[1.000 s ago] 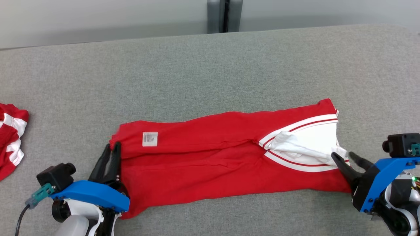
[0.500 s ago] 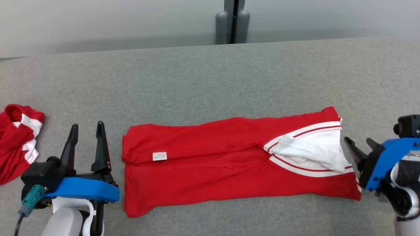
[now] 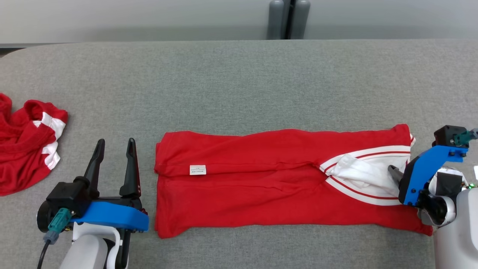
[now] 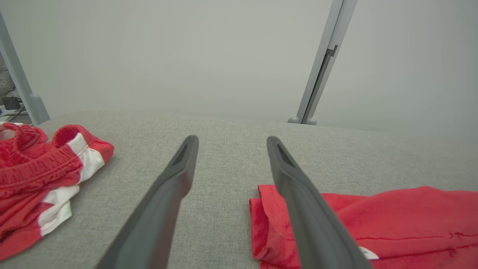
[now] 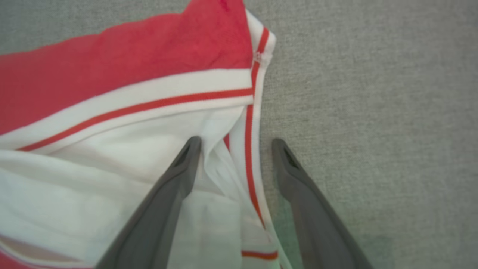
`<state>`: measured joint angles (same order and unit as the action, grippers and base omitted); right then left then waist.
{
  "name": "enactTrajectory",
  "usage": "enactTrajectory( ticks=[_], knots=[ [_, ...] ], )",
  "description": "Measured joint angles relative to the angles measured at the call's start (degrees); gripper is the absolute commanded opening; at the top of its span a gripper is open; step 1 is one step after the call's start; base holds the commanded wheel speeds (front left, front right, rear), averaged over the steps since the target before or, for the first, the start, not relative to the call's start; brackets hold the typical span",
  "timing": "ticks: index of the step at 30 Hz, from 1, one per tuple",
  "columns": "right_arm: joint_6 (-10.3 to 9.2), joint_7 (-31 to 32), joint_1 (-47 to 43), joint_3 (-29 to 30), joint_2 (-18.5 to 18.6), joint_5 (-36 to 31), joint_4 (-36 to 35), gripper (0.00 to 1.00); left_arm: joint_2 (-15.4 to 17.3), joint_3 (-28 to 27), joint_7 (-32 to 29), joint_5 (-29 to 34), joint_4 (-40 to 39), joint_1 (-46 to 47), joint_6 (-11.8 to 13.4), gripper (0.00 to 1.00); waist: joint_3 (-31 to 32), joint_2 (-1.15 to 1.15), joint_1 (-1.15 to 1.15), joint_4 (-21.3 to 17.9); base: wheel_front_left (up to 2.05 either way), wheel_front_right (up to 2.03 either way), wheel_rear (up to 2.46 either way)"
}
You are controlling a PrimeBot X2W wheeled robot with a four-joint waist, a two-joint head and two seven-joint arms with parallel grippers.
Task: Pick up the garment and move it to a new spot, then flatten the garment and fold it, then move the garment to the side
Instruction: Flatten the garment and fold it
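The red garment (image 3: 261,186) lies flat in a long folded strip across the grey table, with a white label near its left end and a white, red-striped part (image 3: 368,173) at its right end. My left gripper (image 3: 115,142) stands open just left of the garment's left edge, touching nothing; in the left wrist view the left gripper (image 4: 232,141) has bare table between its fingers and the garment (image 4: 392,220) beside the right finger. My right gripper (image 3: 394,172) hovers over the right end. In the right wrist view the right gripper (image 5: 235,143) is open, straddling the striped edge (image 5: 248,149).
A second red-and-white garment (image 3: 26,145) lies crumpled at the table's left edge, also in the left wrist view as a bunched heap (image 4: 37,175). The grey padded table (image 3: 239,82) stretches wide behind the garment. A grey post (image 3: 285,18) stands beyond the far edge.
The left gripper let go of the garment's left edge, opened and drew back to the left. The right gripper opened wide at the right end. The head camera has shifted.
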<state>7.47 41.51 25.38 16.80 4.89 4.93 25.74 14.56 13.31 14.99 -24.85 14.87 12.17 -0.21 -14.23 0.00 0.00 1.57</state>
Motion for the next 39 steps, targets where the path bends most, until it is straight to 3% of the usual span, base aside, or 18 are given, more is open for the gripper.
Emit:
enactTrajectory(
  ticks=[3,4,5,6,11,16,24,28,34,39],
  knots=[
    [-0.08,0.6,0.3,-0.2,-0.1,-0.8,0.9,1.00,-0.4,-0.2,0.0,0.2,0.5,0.0,-0.4,1.00,-0.1,0.00,0.00,0.6,0.00,0.00,0.00],
    [-0.10,0.8,0.3,-0.4,0.0,-0.7,1.1,0.85,-0.5,-0.4,0.0,0.2,0.6,0.0,-0.6,1.00,-0.1,0.00,0.00,0.6,0.00,0.00,0.00],
    [-0.16,0.8,0.3,-0.8,0.0,-0.5,1.1,0.27,-0.6,-0.7,0.0,0.2,0.6,0.0,-0.7,1.00,0.0,0.00,0.00,0.7,0.00,0.00,0.00],
    [-0.24,0.7,0.2,-1.5,0.1,-0.2,1.0,0.00,-0.7,-0.9,0.0,0.2,0.7,-0.1,-0.8,1.00,0.0,0.00,0.00,0.6,0.00,0.00,0.00],
    [-0.10,-1.1,-0.8,-5.0,-0.4,3.5,-1.5,0.00,-1.3,-1.8,0.0,0.4,1.0,-0.3,-0.8,1.00,0.3,0.00,0.00,-0.1,0.00,0.00,0.00],
    [0.02,-1.7,-2.4,-7.1,3.9,5.1,-6.4,0.00,-1.8,-3.3,0.0,0.8,0.4,-0.7,-0.3,1.00,0.9,0.00,0.00,-1.5,0.00,0.00,0.00],
    [0.01,0.8,-4.9,-1.6,13.0,1.8,-12.7,0.00,-2.5,-3.6,0.0,1.5,-0.4,-2.2,-0.7,1.00,2.8,0.00,0.00,-2.7,0.00,0.00,0.00],
    [0.02,3.4,-5.9,1.5,15.1,0.3,-14.9,0.00,-3.1,-3.5,0.0,1.8,-0.2,-2.5,-0.8,1.00,3.8,0.00,0.00,-2.5,0.00,0.00,0.00],
    [0.01,7.0,-8.1,1.5,12.5,0.9,-19.6,0.00,-3.5,-3.2,0.0,2.3,0.1,-3.5,-0.9,1.00,5.4,0.00,0.00,-2.1,0.00,0.00,0.00],
    [0.01,8.3,-11.1,-7.5,7.2,4.0,-25.8,0.00,-3.5,-2.5,0.0,2.7,0.4,-4.0,-1.3,1.00,6.4,0.00,0.00,-1.6,0.00,0.00,0.00]
  ],
)
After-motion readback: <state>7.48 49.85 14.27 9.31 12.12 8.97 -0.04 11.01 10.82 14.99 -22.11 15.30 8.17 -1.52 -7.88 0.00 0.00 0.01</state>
